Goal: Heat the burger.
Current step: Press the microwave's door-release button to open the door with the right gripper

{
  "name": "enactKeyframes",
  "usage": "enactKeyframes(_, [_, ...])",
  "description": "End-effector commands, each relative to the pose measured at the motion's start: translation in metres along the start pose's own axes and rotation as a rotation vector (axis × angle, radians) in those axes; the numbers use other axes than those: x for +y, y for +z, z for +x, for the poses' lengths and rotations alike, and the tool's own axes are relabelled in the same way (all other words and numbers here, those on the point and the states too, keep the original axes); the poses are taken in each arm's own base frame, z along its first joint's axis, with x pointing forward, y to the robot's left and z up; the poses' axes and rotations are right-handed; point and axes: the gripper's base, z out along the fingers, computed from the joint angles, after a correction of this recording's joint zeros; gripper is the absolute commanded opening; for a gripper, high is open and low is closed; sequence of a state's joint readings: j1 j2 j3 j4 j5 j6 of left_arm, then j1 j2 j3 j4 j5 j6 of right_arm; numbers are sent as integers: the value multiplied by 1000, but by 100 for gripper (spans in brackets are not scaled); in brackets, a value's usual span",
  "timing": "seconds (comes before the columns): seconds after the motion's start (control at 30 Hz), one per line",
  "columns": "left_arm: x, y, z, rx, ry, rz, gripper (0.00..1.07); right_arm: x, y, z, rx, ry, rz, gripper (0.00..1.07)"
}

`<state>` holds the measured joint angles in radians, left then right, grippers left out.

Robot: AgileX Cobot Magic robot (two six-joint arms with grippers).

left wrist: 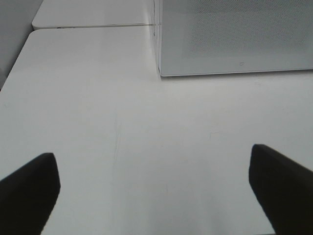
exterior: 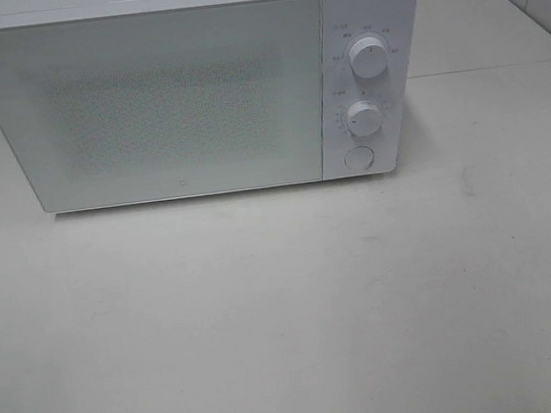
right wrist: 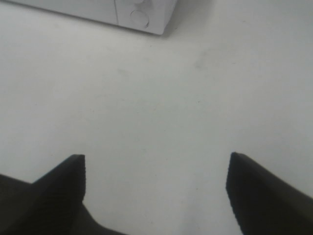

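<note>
- A white box-shaped microwave oven [exterior: 184, 88] is seen toward the far edge of the pale tabletop [exterior: 287, 314], with its frosted door [exterior: 147, 107] closed.
- The burger is not seen in any view. It may sit behind the frosted door, but that cannot be told.
- The left gripper [left wrist: 152, 164] and the right gripper [right wrist: 156, 164] are held over bare tabletop, jaws spread wide and empty.
- Opening the door is judged the step in hand. The round push button [exterior: 359, 158] at the panel's lower corner is best pressed squarely by the right gripper, which is nearer.
- The two white dial knobs [exterior: 369, 60] are best left unturned until the burger is found.
</note>
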<state>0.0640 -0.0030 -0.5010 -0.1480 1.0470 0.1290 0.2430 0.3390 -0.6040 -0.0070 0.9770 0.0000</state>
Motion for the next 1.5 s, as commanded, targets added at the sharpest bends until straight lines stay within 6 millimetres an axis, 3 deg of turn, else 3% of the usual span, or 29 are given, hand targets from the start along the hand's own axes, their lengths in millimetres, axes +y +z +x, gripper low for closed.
enactKeyframes(0.03, [-1, -3, 2, -30, -3, 8, 103, -2, -7, 14, -44, 28, 42, 76])
enactKeyframes(0.2, [-1, -3, 2, -30, -3, 8, 103, -1, -14, 43, -118, 65, 90, 76])
enactKeyframes(0.47, [-1, -3, 2, -30, -3, 8, 103, 1, -24, 58, -213, 73, 102, 76])
enactKeyframes(1.5, [-1, -2, 2, -27, -4, 8, 103, 1, -29, 51, -254, 64, 104, 76])
